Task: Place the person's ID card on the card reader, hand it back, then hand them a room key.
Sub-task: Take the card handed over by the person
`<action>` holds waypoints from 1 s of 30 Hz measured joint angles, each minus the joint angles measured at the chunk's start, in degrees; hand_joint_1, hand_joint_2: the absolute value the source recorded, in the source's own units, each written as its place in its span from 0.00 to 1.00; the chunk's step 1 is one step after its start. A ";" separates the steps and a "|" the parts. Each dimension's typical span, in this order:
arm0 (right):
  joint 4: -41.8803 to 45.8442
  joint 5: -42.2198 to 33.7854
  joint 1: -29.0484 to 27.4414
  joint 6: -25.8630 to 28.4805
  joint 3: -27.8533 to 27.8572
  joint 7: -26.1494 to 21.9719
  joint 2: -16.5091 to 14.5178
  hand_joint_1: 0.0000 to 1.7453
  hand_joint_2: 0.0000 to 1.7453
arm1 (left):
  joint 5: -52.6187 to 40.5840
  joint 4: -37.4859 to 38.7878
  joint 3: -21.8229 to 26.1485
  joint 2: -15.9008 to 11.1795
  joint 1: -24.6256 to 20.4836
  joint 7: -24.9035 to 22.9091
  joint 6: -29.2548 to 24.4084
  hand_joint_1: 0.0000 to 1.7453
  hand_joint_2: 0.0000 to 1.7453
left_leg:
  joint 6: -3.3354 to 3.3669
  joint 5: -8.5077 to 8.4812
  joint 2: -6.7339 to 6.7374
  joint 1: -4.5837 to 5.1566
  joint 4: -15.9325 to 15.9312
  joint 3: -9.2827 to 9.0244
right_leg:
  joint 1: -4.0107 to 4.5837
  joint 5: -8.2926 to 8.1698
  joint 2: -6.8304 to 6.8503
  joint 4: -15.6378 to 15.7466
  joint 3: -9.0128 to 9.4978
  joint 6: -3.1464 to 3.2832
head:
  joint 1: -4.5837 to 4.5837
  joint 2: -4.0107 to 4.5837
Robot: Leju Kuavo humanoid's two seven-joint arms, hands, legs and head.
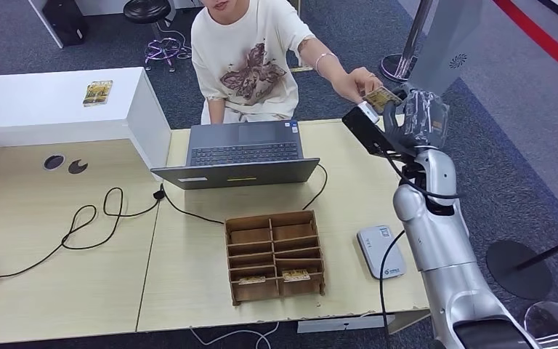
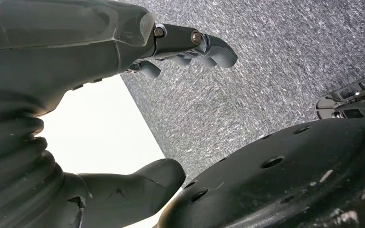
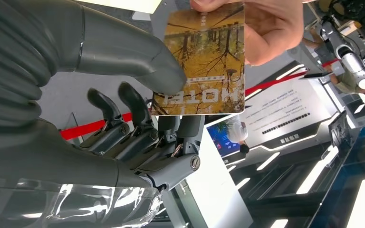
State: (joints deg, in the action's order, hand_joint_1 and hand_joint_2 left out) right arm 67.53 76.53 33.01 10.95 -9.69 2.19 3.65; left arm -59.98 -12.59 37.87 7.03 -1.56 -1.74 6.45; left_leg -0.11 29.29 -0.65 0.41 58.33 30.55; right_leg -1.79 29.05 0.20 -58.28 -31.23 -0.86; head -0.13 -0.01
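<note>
A yellow card printed HOTEL, the room key (image 3: 204,57), is up in the air beyond the table's far right corner. My right hand (image 1: 415,116) pinches one end of it, thumb (image 3: 138,57) on its face and fingers (image 3: 133,118) behind it. The person's hand (image 3: 271,28) grips the opposite end, so both of us hold the key (image 1: 381,97) at once. The white card reader (image 1: 380,251) lies bare on the table near its right edge. My left hand (image 2: 76,71) hangs over grey carpet, fingers (image 2: 190,45) apart and holding nothing.
A wooden compartment box (image 1: 274,254) with two cards (image 1: 296,275) in its front row stands mid-table. An open laptop (image 1: 243,154) sits before the seated person (image 1: 247,58). Black cables (image 1: 94,218) trail left. Another card (image 1: 97,92) lies on the white counter (image 1: 51,98).
</note>
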 joint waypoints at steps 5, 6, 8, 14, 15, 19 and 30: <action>0.73 -2.31 -0.32 0.49 1.00 -1.72 -0.36 1.00 1.00 | -0.05 0.00 0.74 0.01 -0.01 0.06 0.00 0.00 1.00 | 0.00 0.00 0.00 0.00 0.00 0.00 | 0.00 0.00 0.00 0.00 -0.01 0.00 | 0.00 0.00; 1.09 -3.29 -0.49 0.52 1.33 -2.29 -0.48 1.00 1.00 | -0.01 0.00 0.92 0.02 -0.01 0.10 -0.01 0.00 1.00 | 0.00 0.00 0.00 0.00 0.00 0.00 | 0.00 0.00 0.00 0.00 -0.02 0.00 | 0.00 0.00; 1.94 -5.90 -0.94 0.19 2.07 -3.65 -0.73 1.00 1.00 | 0.09 0.00 1.20 0.03 -0.01 0.16 -0.04 0.00 1.00 | 0.00 0.00 0.00 0.00 0.00 0.00 | 0.00 0.00 0.00 0.00 -0.02 0.00 | 0.00 -0.01; 4.87 -19.33 -2.83 -5.66 5.28 -8.36 -1.25 1.00 1.00 | 0.89 0.00 2.50 0.15 0.00 0.17 -0.30 0.00 1.00 | 0.00 0.00 0.00 0.00 0.00 0.01 | 0.00 0.00 0.00 0.01 -0.03 0.00 | 0.01 -0.02; 5.28 -22.41 -3.15 -7.30 5.97 -9.10 -1.24 1.00 1.00 | 1.08 0.00 2.77 0.16 0.01 0.17 -0.32 0.00 1.00 | 0.00 0.00 0.00 0.00 0.00 0.01 | 0.00 0.00 0.00 0.01 -0.04 0.00 | 0.01 -0.01; 5.81 -34.68 -4.18 -13.92 8.42 -11.90 0.00 1.00 1.00 | 1.68 0.00 4.30 0.22 0.03 0.33 -0.45 0.00 1.00 | 0.00 0.00 -0.02 0.00 0.02 0.01 | 0.00 0.00 0.02 0.03 -0.05 0.00 | -0.01 -0.01; 5.58 -78.13 -8.99 -34.36 10.31 -10.14 21.29 1.00 1.00 | 1.89 0.00 8.97 0.21 0.33 0.51 -0.65 0.00 1.00 | 0.07 0.05 -0.32 0.02 0.30 0.31 | -0.02 -0.04 0.32 0.07 -0.12 -0.09 | 0.00 -0.01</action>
State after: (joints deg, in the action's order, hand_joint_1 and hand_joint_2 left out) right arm 73.11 -1.60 24.02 -23.41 0.61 -7.95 24.94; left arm -58.09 -12.59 46.83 7.25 -1.24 -1.23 5.80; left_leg -0.04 29.33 -0.97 0.43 58.63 30.86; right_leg -1.81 29.01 0.51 -58.21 -31.35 -0.96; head -0.13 -0.02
